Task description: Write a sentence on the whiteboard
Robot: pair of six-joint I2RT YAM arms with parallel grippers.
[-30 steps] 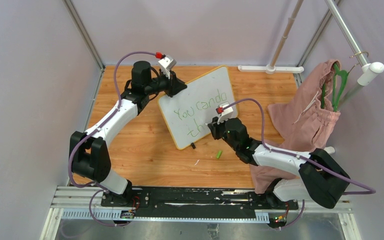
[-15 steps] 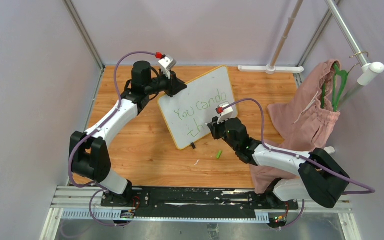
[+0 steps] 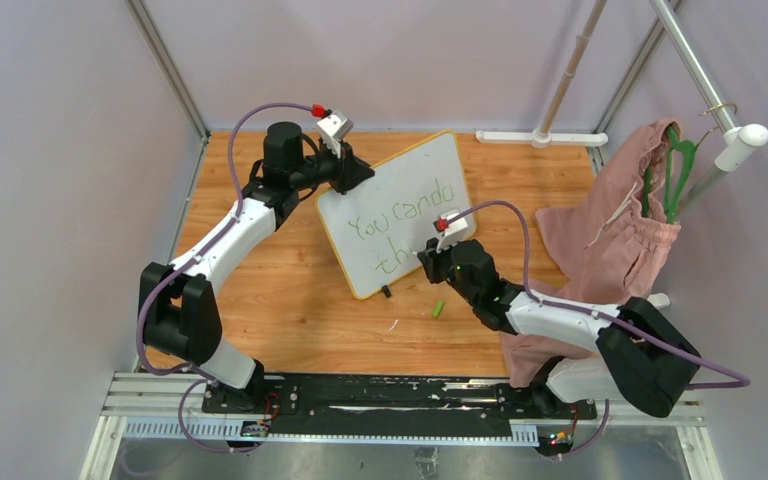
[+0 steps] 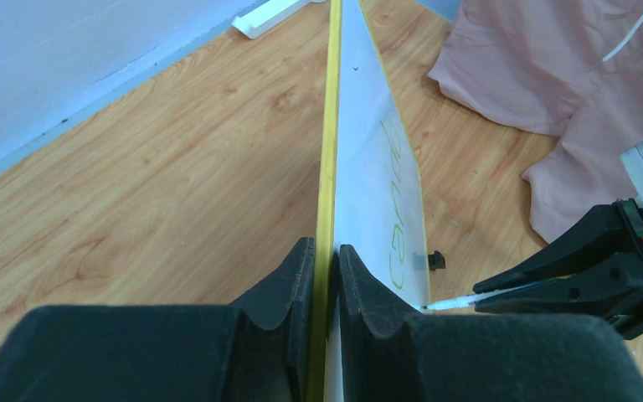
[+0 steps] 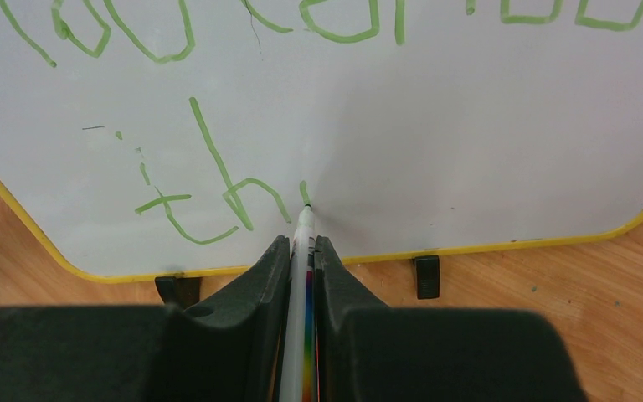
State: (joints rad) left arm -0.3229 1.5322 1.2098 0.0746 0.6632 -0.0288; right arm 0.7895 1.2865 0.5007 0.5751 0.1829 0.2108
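The whiteboard (image 3: 405, 180) stands tilted on the wooden table, white with a yellow rim (image 4: 328, 159) and black feet (image 5: 425, 275). My left gripper (image 3: 352, 172) (image 4: 326, 251) is shut on its upper left edge, one pad on each face. The sentence (image 3: 400, 215) is in green: "You can do" on top, and "th" (image 5: 218, 197) with a short new stroke below. My right gripper (image 3: 428, 252) (image 5: 302, 243) is shut on a white marker (image 5: 304, 228) with a rainbow stripe. Its tip touches the board just right of the "h". The marker (image 4: 452, 302) also shows from the side.
A small green cap (image 3: 439, 309) lies on the table in front of the board. A pink garment (image 3: 610, 240) on a green hanger (image 3: 675, 175) hangs at the right by my right arm. A white stand base (image 3: 540, 138) sits at the back edge.
My right gripper has shifted slightly toward the near edge with the marker. The left gripper and the board have not moved.
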